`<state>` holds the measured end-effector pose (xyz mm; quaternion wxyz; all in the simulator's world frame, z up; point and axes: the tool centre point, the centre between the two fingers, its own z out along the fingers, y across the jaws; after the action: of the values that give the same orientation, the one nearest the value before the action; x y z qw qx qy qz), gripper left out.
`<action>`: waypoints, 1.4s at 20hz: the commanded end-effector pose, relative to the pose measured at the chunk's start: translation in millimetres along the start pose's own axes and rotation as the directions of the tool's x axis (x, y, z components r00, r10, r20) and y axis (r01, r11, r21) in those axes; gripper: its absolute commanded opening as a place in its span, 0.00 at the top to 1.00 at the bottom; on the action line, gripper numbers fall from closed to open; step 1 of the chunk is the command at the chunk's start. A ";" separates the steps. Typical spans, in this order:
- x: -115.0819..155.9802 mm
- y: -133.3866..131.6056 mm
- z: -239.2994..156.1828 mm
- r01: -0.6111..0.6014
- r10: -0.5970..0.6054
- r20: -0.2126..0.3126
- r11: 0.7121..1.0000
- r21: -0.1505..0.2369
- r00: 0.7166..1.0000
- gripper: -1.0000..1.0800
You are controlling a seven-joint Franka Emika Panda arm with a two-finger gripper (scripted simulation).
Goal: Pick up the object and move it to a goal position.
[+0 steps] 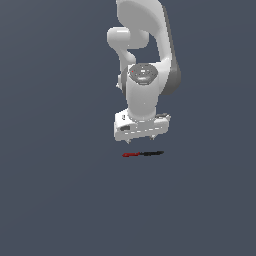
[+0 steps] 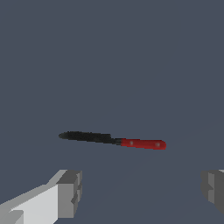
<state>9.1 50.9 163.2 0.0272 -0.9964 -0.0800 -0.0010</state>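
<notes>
The object is a knife lying flat on the grey floor, red half toward the exterior view's left, black half toward its right. In the wrist view the object lies ahead of the fingers, apart from them. My gripper hangs just above and slightly behind the knife, pointing down. It is open and empty; the two fingertips stand wide apart in the wrist view. Only small tips of the fingers show below the hand in the exterior view.
The white arm rises behind the gripper. The floor is plain dark grey, with nothing else on it in view.
</notes>
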 end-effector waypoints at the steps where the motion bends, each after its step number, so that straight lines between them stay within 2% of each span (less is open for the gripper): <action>1: -0.2 -0.1 3.6 0.044 -0.044 0.002 0.999 -0.004 0.999 0.04; 7: -0.6 -0.8 15.4 0.192 -0.192 0.009 0.981 -0.014 0.981 0.04; 14: -1.4 -2.4 32.0 0.398 -0.397 0.022 0.917 -0.024 0.918 0.04; 21: -2.5 -5.0 48.2 0.585 -0.585 0.035 0.810 -0.026 0.811 0.04; 28: -3.7 -8.4 64.0 0.747 -0.745 0.046 0.665 -0.023 0.665 0.04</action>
<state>4.3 61.1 103.1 0.0039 -0.8883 -0.4593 0.0027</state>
